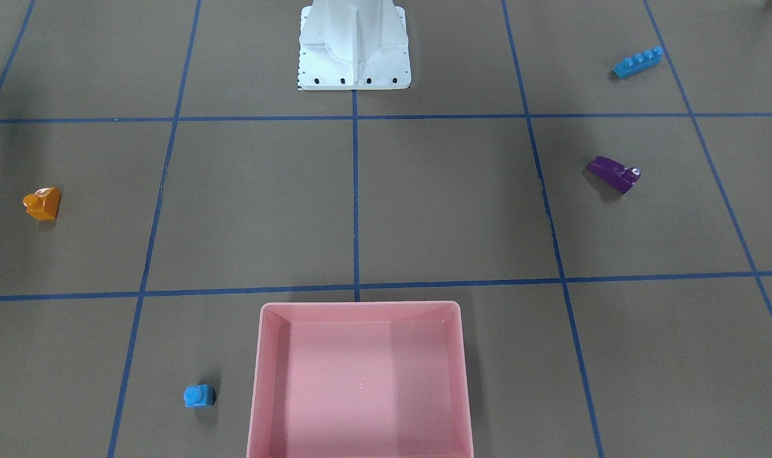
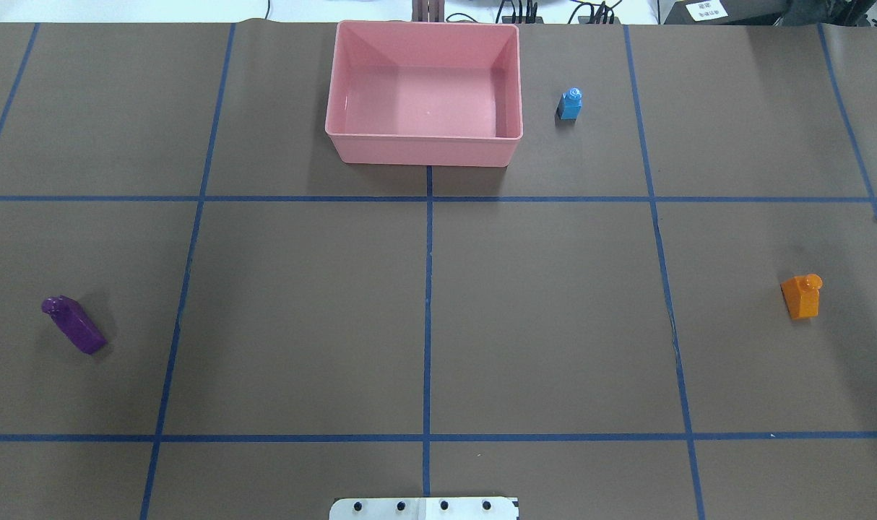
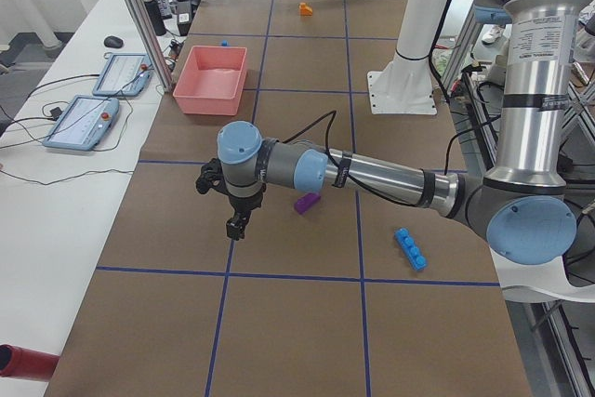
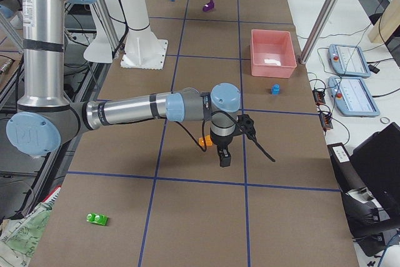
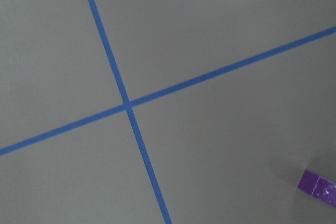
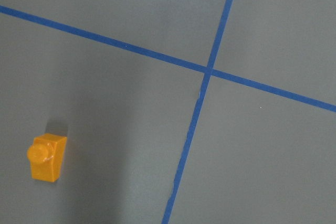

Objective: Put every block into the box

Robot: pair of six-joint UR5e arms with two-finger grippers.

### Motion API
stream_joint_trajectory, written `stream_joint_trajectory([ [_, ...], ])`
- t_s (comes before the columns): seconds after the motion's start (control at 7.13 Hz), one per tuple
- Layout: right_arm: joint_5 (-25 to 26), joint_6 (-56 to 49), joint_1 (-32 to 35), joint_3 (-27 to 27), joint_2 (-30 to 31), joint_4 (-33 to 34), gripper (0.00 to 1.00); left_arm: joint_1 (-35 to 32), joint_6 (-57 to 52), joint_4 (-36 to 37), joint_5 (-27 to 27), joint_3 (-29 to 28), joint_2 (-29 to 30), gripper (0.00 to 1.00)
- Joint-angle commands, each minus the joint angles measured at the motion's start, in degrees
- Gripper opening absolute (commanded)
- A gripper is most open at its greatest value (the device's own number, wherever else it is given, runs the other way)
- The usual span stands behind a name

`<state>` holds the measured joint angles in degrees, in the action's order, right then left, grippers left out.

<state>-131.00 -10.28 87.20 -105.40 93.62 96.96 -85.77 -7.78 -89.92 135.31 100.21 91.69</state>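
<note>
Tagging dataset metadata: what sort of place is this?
Probably a robotics lab data-collection cell. Two industrial arms reach over a paper-covered table marked with a blue tape grid, and teach pendants lie on a white side bench.

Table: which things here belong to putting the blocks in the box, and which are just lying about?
Job: pink box, orange block, small blue block, long blue block, purple block, green block.
Lying about: white base, control tablets, computer mouse.
</note>
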Motion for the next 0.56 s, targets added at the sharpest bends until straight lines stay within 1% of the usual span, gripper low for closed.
stream_joint_trajectory([
  [0.0,-0.84,0.7,-0.54,0.1,-1.95,-0.02,1.0,0.07,1.89,-1.13,0.21,-0.72,0.86,1.0],
  [0.14,-3.54,0.79,-0.54,0.45,-2.65,-0.28,1.0,0.07,1.89,-1.31,0.22,-0.72,1.03,1.0],
  [0.28,-5.31,0.71,-1.58,0.63,-3.26,-3.16,1.0,0.16,1.98,-4.27,0.13,-1.94,1.21,1.0],
  [0.42,-5.41,6.71,-3.77,0.8,-3.36,-6.84,1.0,0.16,2.15,-7.96,0.13,-4.47,1.21,1.0],
])
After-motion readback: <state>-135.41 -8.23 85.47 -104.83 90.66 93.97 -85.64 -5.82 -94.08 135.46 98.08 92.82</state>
